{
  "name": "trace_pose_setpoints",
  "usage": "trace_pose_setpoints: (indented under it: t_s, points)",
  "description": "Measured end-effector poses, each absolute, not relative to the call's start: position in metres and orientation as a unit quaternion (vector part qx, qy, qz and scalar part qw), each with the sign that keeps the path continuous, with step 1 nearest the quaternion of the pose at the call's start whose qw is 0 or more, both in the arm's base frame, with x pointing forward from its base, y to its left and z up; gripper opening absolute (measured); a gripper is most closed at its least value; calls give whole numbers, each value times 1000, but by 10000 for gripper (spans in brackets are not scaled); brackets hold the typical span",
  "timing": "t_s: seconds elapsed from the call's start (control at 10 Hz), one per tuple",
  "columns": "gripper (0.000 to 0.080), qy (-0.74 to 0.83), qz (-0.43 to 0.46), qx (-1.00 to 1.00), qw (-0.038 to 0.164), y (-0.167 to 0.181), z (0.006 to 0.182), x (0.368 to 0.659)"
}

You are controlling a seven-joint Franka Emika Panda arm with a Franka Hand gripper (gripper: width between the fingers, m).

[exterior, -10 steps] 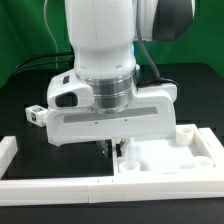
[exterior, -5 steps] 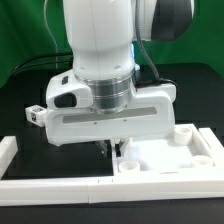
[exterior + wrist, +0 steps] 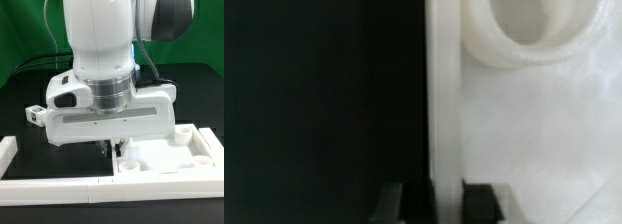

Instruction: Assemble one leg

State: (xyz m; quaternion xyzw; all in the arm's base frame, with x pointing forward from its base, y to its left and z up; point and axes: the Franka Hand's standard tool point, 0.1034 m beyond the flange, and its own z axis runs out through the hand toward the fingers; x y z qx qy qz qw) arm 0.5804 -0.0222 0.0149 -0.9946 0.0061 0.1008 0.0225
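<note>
The large flat white panel (image 3: 165, 150) with round sockets lies at the exterior view's right. In the wrist view its straight edge (image 3: 446, 110) runs down the picture beside the black table, with one round socket (image 3: 544, 40) beyond. My gripper (image 3: 112, 147) (image 3: 438, 205) points down at that edge. Its jaws stand narrow, with one dark finger (image 3: 393, 205) on the table side, the other on the panel side, and the edge strip between them. One leg (image 3: 36, 115), a small white post with a marker tag, lies at the exterior view's left behind the arm.
A low white rail (image 3: 60, 186) runs along the front and turns up at the exterior view's left (image 3: 8, 150). The panel lies against the front rail. The arm's big white body hides the middle of the black table.
</note>
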Motion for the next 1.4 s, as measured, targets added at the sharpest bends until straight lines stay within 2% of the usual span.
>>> trace_pose_setpoints:
  t_s: [0.4, 0.5, 0.6, 0.7, 0.8, 0.9, 1.0, 1.1, 1.4]
  points:
    - [54, 16, 121, -992, 24, -21, 14, 580]
    - [262, 16, 121, -992, 24, -21, 14, 580]
    - [262, 15, 121, -992, 24, -20, 15, 579]
    - [445, 15, 123, -992, 26, -12, 24, 570]
    - [572, 13, 127, -991, 28, 4, 38, 555]
    - [572, 10, 137, -990, 27, 18, 51, 542]
    - [633, -3, 135, -991, 12, 31, 61, 539]
    - [645, -23, 124, -992, 2, 37, 63, 542]
    - [648, -36, 126, -991, 5, 35, 60, 541]
